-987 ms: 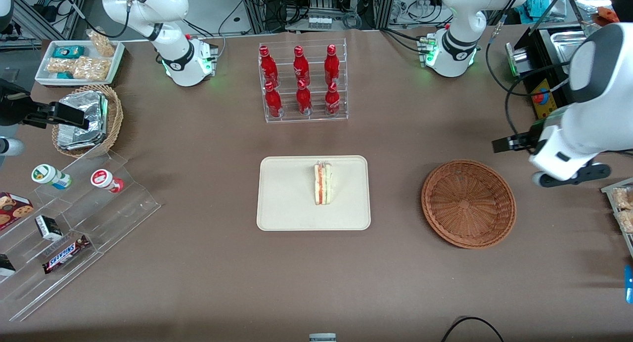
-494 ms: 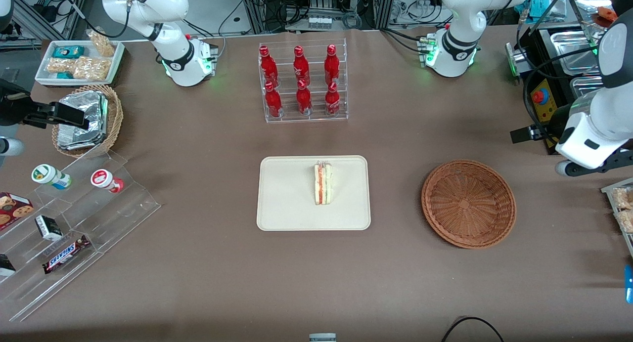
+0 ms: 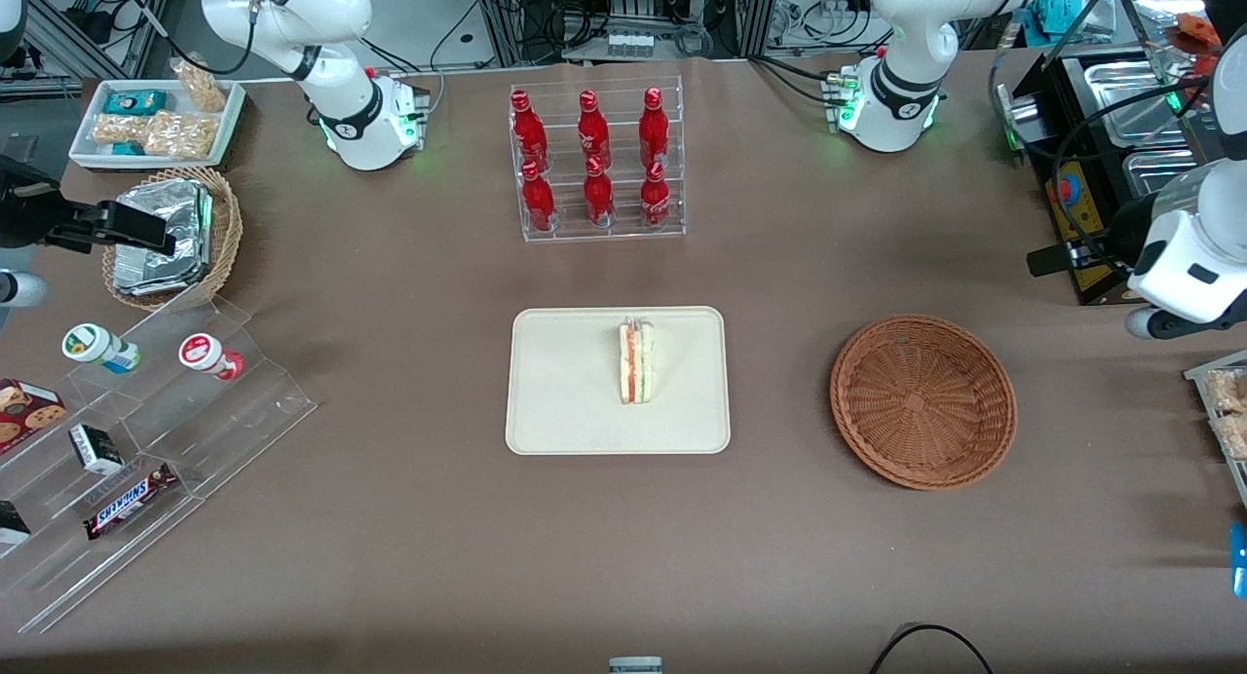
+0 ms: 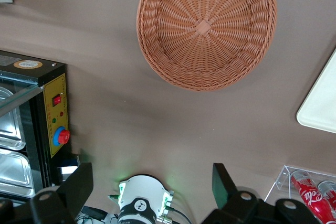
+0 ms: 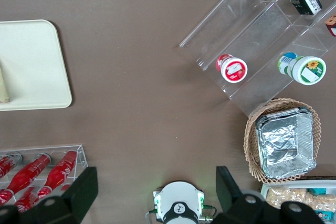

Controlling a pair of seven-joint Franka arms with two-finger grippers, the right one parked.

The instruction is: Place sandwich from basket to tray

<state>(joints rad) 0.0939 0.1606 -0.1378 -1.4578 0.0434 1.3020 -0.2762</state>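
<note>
The sandwich [image 3: 637, 362], a white wedge with orange and green layers, stands on edge on the cream tray [image 3: 565, 401]. The round reddish-brown basket [image 3: 923, 399] sits beside the tray toward the working arm's end, and nothing lies in it. My left gripper [image 3: 1050, 261] hangs high above the table, past the basket's rim and farther from the front camera than the basket. It is open with nothing between its fingers. The left wrist view looks down on the basket [image 4: 206, 27], a tray corner [image 4: 321, 111] and the wide-apart fingers [image 4: 79, 187].
A rack of red bottles [image 3: 596, 163] stands farther from the front camera than the tray. A black control box with a red button [image 3: 1072, 192] is close to my gripper. Stepped acrylic shelves with snacks [image 3: 146, 430] and a tan basket of foil packets [image 3: 170, 236] lie toward the parked arm's end.
My left arm has drawn away from the basket toward the working arm's end of the table and risen. The sandwich, tray and basket have not moved.
</note>
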